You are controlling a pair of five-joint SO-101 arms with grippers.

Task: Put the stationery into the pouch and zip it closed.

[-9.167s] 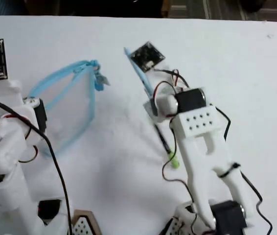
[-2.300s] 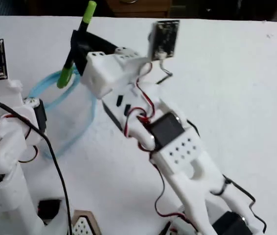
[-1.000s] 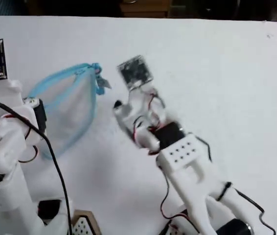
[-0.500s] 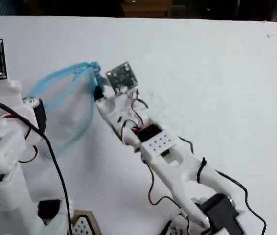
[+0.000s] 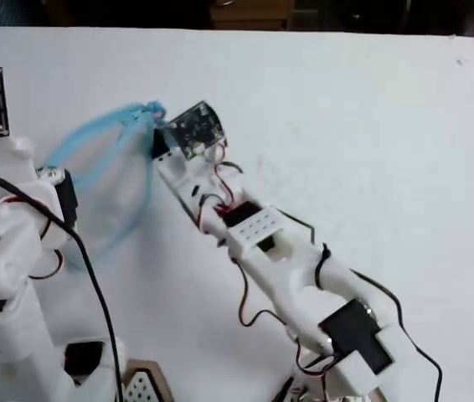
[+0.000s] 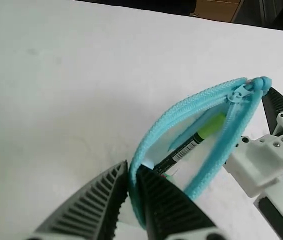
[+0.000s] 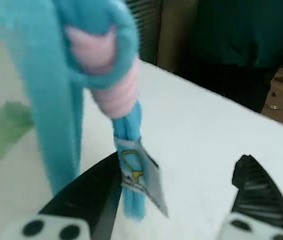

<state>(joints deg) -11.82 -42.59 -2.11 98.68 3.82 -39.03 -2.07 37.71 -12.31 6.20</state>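
Now my left tool [image 6: 131, 197] pinches the pouch [image 6: 191, 102] at its rim, pen [image 6: 189, 146] inside; my right tool [image 7: 179, 170] gapes wide at the zipper pull [image 7: 139, 177].

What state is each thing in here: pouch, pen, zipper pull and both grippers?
pouch: unzipped, mouth gaping.
pen: lying inside the pouch.
zipper pull: hanging between the open fingers, not gripped.
left gripper: shut on the pouch's rim.
right gripper: open.
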